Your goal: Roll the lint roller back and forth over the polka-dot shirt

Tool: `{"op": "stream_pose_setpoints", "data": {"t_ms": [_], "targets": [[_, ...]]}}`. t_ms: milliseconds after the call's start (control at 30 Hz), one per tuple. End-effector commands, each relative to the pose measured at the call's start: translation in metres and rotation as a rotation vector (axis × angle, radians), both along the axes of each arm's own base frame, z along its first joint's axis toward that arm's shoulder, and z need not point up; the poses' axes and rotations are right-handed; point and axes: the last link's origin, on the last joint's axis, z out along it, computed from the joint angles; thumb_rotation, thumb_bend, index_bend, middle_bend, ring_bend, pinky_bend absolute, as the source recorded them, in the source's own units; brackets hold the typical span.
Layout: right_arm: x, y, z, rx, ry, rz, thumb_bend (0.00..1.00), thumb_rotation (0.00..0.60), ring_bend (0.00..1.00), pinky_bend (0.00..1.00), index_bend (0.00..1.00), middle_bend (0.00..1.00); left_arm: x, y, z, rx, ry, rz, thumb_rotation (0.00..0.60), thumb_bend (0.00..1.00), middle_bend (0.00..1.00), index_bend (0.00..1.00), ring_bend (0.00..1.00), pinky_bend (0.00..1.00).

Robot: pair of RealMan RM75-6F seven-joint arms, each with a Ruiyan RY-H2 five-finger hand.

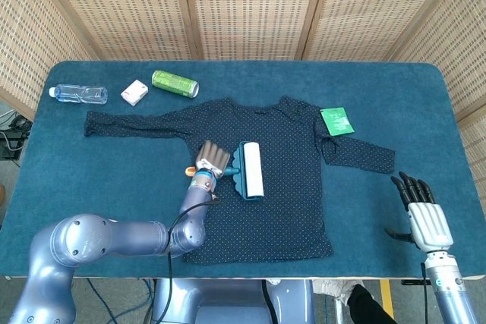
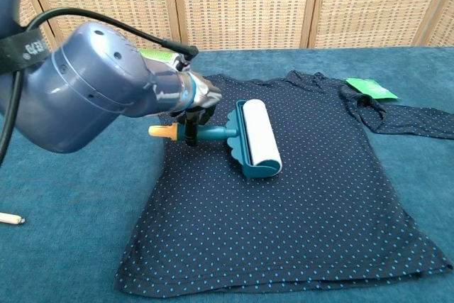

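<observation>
- One polka-dot shirt [image 1: 262, 180] lies flat on the blue bench [image 1: 91, 165], neckline toward the far side, both sleeves spread out sideways; the sleeve on the right side is folded back on itself.
- One lint roller [image 1: 249, 170] rests on the shirt's chest area, its white roll lying on the fabric left of the shirt's middle. It has a teal frame and handle and an orange tip at the handle's end, seen in the chest view [image 2: 162, 131].
- Two robot hands are in view.
- The left robot hand [image 1: 211, 160] grips the teal handle of the lint roller, fingers curled around it. The roll lies just beside this hand, on its right, and the orange tip sticks out on the hand's other side, over the shirt's left edge.
- The right robot hand [image 1: 420, 214] hovers near the front right edge of the bench, well apart from the shirt and the roller. Its fingers are extended and slightly spread, with nothing in them.
- One green can [image 1: 175, 83] lies on its side at the far left of the bench.
- One small white box [image 1: 134, 92] sits just left of the can.
- One clear water bottle [image 1: 78, 94] lies on its side further left.
- One green packet [image 1: 336, 121] lies beside the shirt's right shoulder.
- One small pale stick-like object [image 2: 10, 218] lies on the bench near the left front, seen only in the chest view; what it is cannot be told.
</observation>
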Motion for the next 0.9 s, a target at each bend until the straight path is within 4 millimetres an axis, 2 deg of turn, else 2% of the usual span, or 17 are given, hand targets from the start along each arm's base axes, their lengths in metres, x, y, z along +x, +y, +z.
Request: {"op": "stream_pose_setpoints", "data": {"t_ms": [33, 133, 200, 333, 467, 767, 900], "targets": [[0.001, 0.001, 0.0, 0.0, 0.001, 0.003, 0.03, 0.6, 0.0, 0.0, 0.0, 0.0, -0.006, 0.001, 0.005, 0.007, 0.003, 0.006, 0.6, 0.66, 0.82, 0.89, 0.71, 0.7], [0.002, 0.001, -0.001, 0.003, 0.002, 0.008, 0.03, 0.6, 0.0, 0.0, 0.0, 0.0, -0.015, 0.002, 0.011, 0.012, 0.002, 0.017, 0.6, 0.66, 0.82, 0.89, 0.71, 0.7], [0.004, 0.002, -0.003, 0.012, 0.008, 0.02, 0.03, 0.6, 0.0, 0.0, 0.0, 0.0, -0.035, 0.005, 0.024, 0.032, 0.014, 0.044, 0.6, 0.66, 0.82, 0.89, 0.71, 0.7], [0.008, 0.004, -0.005, 0.015, 0.011, 0.032, 0.03, 0.6, 0.0, 0.0, 0.0, 0.0, -0.057, 0.005, 0.039, 0.038, 0.008, 0.054, 0.6, 0.66, 0.82, 0.89, 0.71, 0.7], [0.012, 0.007, -0.006, 0.019, 0.015, 0.049, 0.03, 0.6, 0.0, 0.0, 0.0, 0.0, -0.088, 0.006, 0.058, 0.061, 0.011, 0.083, 0.6, 0.66, 0.82, 0.9, 0.71, 0.69], [0.018, 0.012, -0.009, 0.025, 0.02, 0.074, 0.03, 0.6, 0.0, 0.0, 0.0, 0.0, -0.126, 0.009, 0.081, 0.091, -0.007, 0.124, 0.6, 0.66, 0.82, 0.89, 0.71, 0.68], [0.021, 0.015, -0.01, 0.027, 0.023, 0.083, 0.03, 0.6, 0.0, 0.0, 0.0, 0.0, -0.143, 0.012, 0.097, 0.126, -0.02, 0.097, 0.6, 0.64, 0.78, 0.85, 0.66, 0.61]]}}
